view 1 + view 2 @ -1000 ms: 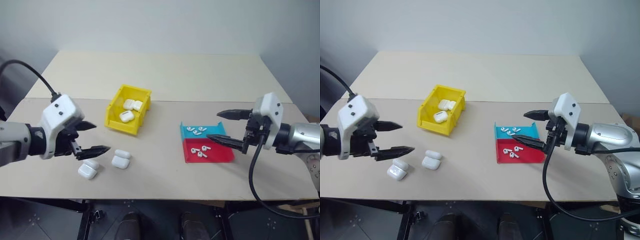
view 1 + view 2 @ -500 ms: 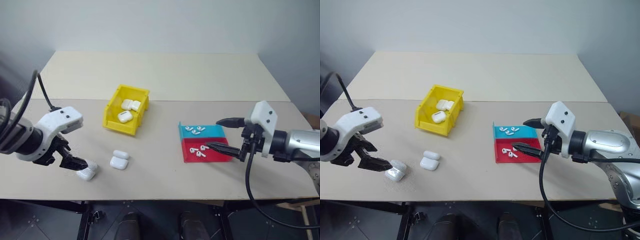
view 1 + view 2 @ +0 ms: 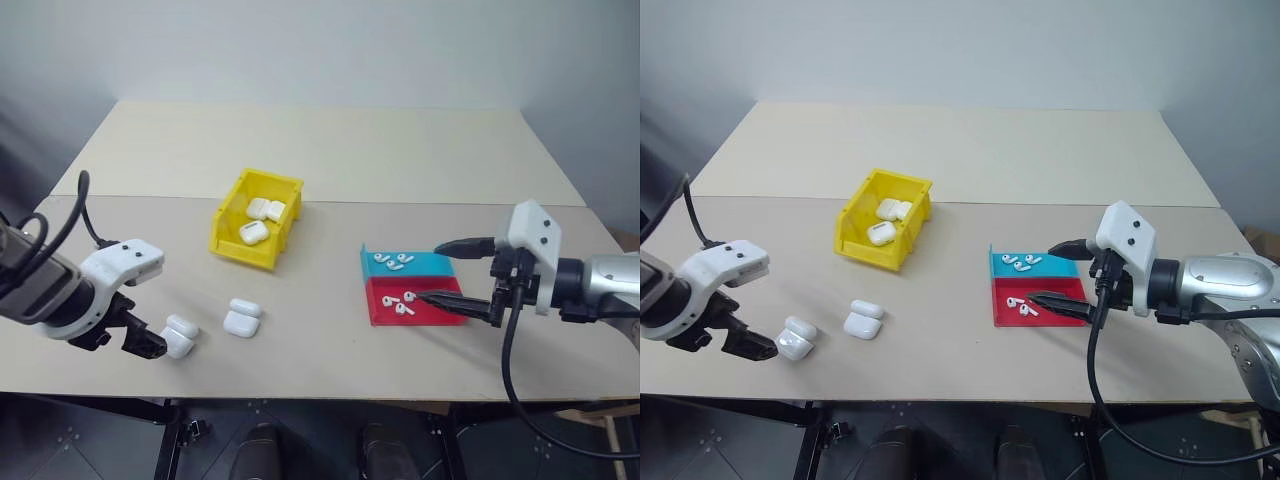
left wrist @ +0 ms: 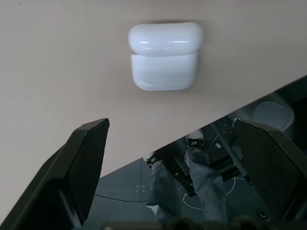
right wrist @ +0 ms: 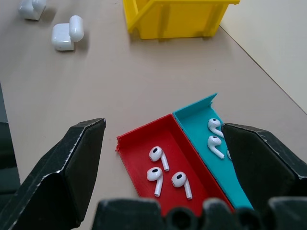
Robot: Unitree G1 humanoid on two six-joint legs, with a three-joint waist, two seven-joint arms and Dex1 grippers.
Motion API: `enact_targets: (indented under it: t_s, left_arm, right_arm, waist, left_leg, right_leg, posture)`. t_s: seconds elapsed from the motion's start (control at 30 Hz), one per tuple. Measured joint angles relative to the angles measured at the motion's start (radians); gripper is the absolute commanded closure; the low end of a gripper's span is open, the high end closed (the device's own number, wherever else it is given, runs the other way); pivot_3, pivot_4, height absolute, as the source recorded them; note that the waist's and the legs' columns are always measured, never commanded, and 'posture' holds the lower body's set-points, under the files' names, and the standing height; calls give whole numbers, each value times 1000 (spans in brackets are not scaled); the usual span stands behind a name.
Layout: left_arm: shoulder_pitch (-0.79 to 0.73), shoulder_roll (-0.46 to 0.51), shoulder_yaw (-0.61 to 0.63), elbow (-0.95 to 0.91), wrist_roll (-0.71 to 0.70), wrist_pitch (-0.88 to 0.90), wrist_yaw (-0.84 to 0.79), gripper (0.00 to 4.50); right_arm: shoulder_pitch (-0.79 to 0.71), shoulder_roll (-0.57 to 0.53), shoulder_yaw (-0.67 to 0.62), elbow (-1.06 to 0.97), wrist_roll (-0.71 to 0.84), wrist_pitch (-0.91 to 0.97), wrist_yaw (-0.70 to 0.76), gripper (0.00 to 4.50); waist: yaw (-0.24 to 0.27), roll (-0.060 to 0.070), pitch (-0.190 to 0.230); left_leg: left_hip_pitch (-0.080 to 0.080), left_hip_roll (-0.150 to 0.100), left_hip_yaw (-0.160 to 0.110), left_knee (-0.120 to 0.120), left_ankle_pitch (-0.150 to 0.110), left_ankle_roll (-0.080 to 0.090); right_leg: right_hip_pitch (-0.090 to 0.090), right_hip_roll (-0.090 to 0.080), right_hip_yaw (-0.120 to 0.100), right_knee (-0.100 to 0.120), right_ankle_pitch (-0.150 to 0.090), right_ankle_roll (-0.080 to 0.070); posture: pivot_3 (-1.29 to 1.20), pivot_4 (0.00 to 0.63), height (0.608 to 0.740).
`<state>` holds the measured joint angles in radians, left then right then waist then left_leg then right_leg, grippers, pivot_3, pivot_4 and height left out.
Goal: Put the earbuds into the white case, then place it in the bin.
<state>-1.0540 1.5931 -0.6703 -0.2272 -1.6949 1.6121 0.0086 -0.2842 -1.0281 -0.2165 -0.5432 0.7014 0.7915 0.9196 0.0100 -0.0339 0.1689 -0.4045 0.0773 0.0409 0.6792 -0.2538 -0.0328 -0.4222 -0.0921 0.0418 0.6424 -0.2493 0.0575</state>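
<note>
Left wrist view: my left gripper (image 4: 168, 163) hangs spread wide over the white case (image 4: 164, 56), nearest me, well short of the bin (image 3: 255, 220). Light, glossy, likely slippery; I'd pinch its flat sides.

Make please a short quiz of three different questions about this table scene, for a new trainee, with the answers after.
1. True or false: the left gripper is shut on a white case.
2. How many cases lie on the table outside the bin?
3. Which tray half holds three earbuds in the right wrist view: A red, B blue?

Key
1. False: it is open, the case lies free on the table.
2. Two.
3. A.
</note>
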Motion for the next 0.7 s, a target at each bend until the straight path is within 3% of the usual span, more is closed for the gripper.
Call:
enact_targets:
  t_s: [0.37,0.7]
  left_arm:
    - [3,-195,-74,190,-171,-1,343,0]
    - [62,-254,-113,203,-267,-67,472,0]
  right_arm:
    - [-27,-55,-1,24,28,6,43,14]
    - [-58,-83,-1,43,29,12,69,14]
  waist:
    - [2,0,0]
    - [2,0,0]
  left_leg:
    - [0,0,0,1,0,0]
    - [0,0,0,1,0,0]
  right_leg:
    - [1,0,0,0,0,0]
    - [1,-1,0,0,0,0]
  posture:
    - [0,150,740]
    - [0,150,740]
